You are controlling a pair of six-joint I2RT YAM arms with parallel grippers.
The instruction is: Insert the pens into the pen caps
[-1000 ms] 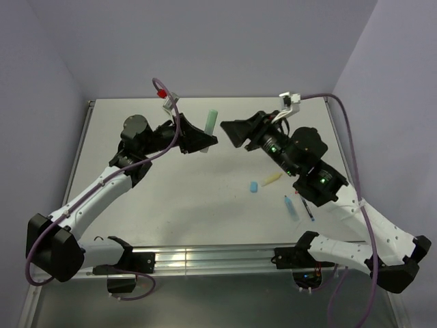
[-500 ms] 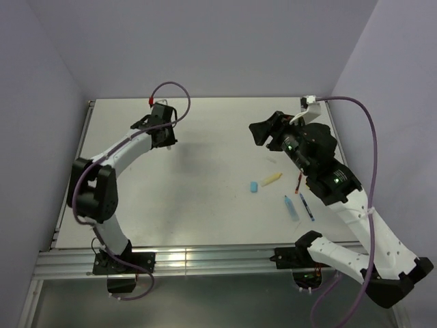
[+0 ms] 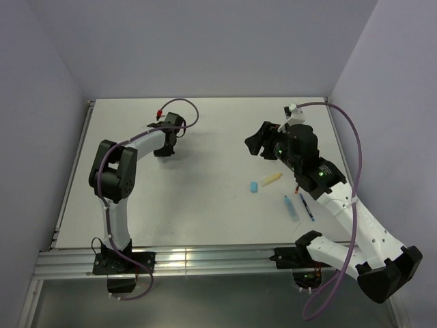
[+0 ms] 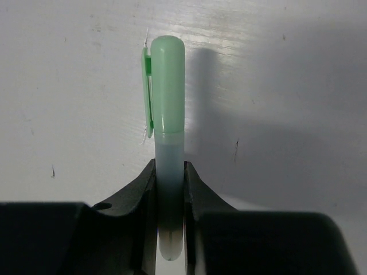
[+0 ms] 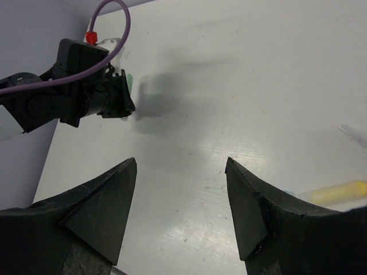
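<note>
Left tool lowered green pen, apparently to table.

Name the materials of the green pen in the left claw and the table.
Green pen: probably plastic; opaque pale-green cap with moulded clip, soft sheen, frosted translucent barrel. Table: hard smooth white surface, perhaps laminate or paint; faint scuffs, dull glare.

Overall light: soft, even brightness is falling from above onto the matte white tabletop.
Glare: a bright streak is shining on the ribbed aluminium rail; in the right wrist view a pale sheen is glowing on the tabletop.
Shadows: the pale green plastic marker is throwing a broad, soft-edged shadow to its right.
Focus: the left gripper is blurring slightly toward the bottom edge, its black surfaces losing detail.
</note>
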